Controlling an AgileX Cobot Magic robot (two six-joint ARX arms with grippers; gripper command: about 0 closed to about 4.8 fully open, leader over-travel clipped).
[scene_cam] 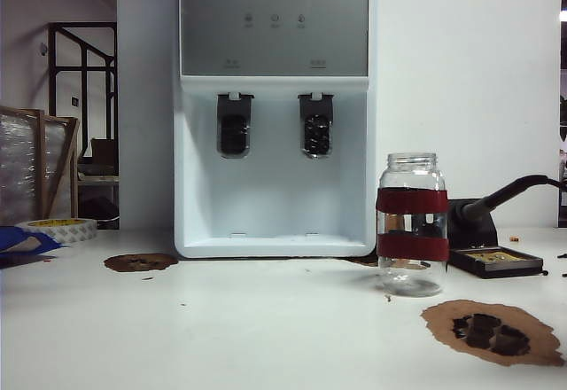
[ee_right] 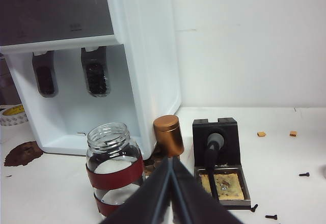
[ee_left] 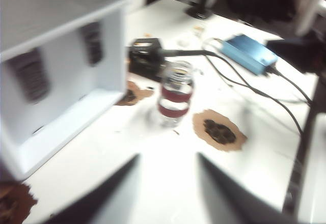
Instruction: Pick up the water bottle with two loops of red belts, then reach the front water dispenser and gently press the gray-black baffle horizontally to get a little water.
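While the water bottle [scene_cam: 411, 224] stands upright, mouth up, left gripper [ee_left: 168, 183] gapes, right gripper [ee_right: 171, 191] closed.

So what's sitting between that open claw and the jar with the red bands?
Nothing: in the left wrist view, only bare white table lies between the left gripper and the water bottle.

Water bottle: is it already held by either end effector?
No. The water bottle stands alone on the table, with no end effector touching it in the exterior view.

clear water bottle [scene_cam: 411, 225] (dark-red bands), white water dispenser [scene_cam: 275, 106]
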